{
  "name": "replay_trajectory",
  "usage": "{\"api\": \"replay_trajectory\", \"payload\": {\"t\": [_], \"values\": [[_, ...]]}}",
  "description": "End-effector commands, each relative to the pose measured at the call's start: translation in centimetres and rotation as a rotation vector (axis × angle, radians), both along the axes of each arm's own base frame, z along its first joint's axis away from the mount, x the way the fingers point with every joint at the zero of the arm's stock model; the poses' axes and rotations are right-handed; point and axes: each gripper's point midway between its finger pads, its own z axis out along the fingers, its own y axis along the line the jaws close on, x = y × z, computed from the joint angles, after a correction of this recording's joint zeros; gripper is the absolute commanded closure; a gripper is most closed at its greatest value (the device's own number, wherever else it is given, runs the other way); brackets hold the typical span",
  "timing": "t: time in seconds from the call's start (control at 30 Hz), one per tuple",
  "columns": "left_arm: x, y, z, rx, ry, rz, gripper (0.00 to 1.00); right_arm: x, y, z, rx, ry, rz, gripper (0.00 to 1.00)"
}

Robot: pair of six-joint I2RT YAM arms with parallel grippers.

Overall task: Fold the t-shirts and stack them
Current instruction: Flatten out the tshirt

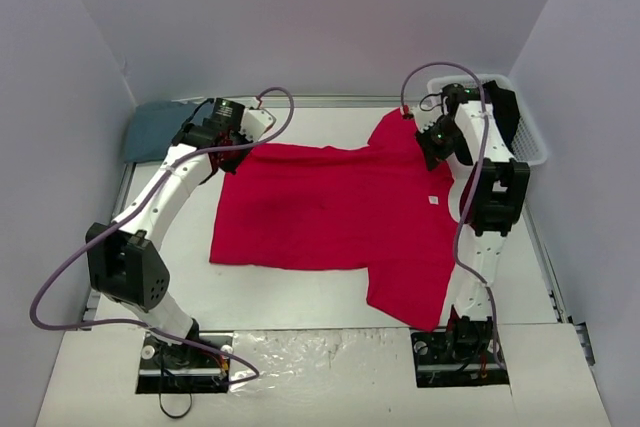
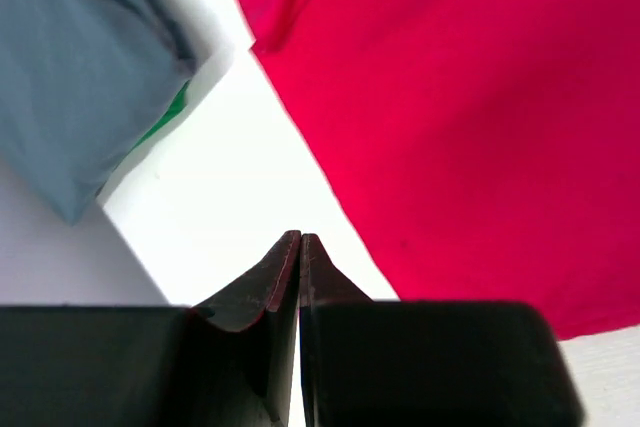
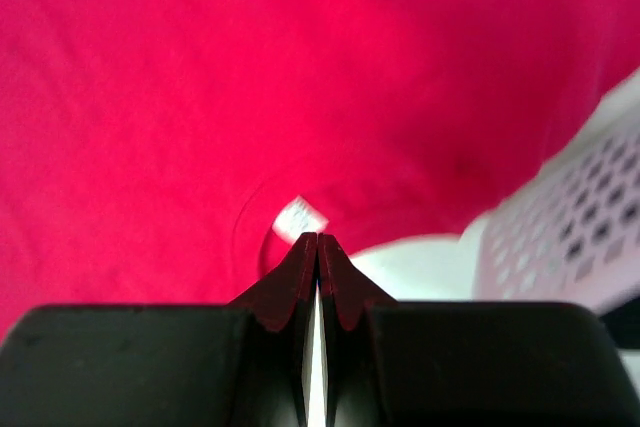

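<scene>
Top external: red shirt [image 1: 320, 212] is spread flat mid-table, presumably for folding, and the grey-blue shirt [image 1: 155, 132] sits folded at 10 o'clock, likely as stack base; left gripper [image 2: 300, 237] and right gripper [image 3: 317, 239] are both clenched empty, hovering at the shirt's 10 and 2 o'clock edges.

- Overhead, the blue-grey t-shirt [image 1: 150, 132] at upper left was partly hidden by the left arm [image 1: 170, 182].
- In the left wrist view, a green item [image 2: 166, 118] under it was mostly covered and could not be identified.
- The red t-shirt [image 2: 480, 117] was cut off there at the top and right edges.
- In the right wrist view, the basket [image 3: 575, 232] at right was blurred.
</scene>
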Motion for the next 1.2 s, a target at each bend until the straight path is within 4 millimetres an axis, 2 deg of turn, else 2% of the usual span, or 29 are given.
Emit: {"api": "replay_trajectory", "payload": {"t": [0.0, 0.03, 0.17, 0.23, 0.43, 0.5, 0.53, 0.6, 0.63, 0.7, 0.73, 0.9, 1.17], "values": [[1.6, 3.4, 2.4, 0.047, -0.123, 0.155, 0.98, 1.8, 2.2, -0.3, -0.037, -0.037, 0.061, 1.0], [1.7, 3.9, 2.5, 0.049, -0.129, 0.175, 0.98, 3.2, 2.5, 0.0, -0.044, -0.083, 0.074, 1.0], [2.1, 6.7, 2.5, 0.066, -0.155, 0.313, 0.98, 6.2, 4.0, -1.0, -0.018, -0.171, 0.105, 1.0], [1.6, 8.1, 2.1, 0.107, -0.153, 0.357, 0.98, 7.8, 4.8, -1.0, -0.001, -0.227, 0.116, 1.0], [0.8, 10.2, 1.2, 0.161, -0.134, 0.401, 0.98, 11.3, 7.7, -0.2, 0.036, -0.35, 0.15, 1.0], [0.8, 11.0, 1.0, 0.166, -0.131, 0.421, 0.98, 12.5, 8.3, -0.5, 0.037, -0.381, 0.148, 1.0], [0.9, 11.3, 0.8, 0.178, -0.125, 0.428, 0.98, 12.7, 8.9, -1.3, 0.035, -0.376, 0.159, 1.0], [1.0, 11.9, 0.9, 0.199, -0.135, 0.45, 0.98, 13.7, 9.5, -1.1, 0.036, -0.406, 0.158, 1.0], [1.1, 12.1, 0.8, 0.208, -0.134, 0.457, 0.98, 13.9, 10.1, -2.1, 0.037, -0.396, 0.163, 1.0], [1.1, 12.2, 0.5, 0.211, -0.129, 0.459, 0.98, 14.6, 10.7, -1.8, 0.041, -0.422, 0.169, 1.0], [1.1, 12.2, 0.2, 0.216, -0.118, 0.458, 0.98, 14.7, 11.0, -2.5, 0.039, -0.416, 0.172, 1.0], [1.2, 12.0, -0.8, 0.216, -0.096, 0.456, 0.98, 15.9, 12.4, -3.3, 0.047, -0.45, 0.172, 1.0], [1.3, 11.7, -2.0, 0.211, -0.069, 0.447, 0.98, 15.7, 13.9, -5.6, 0.063, -0.418, 0.168, 1.0]]}}
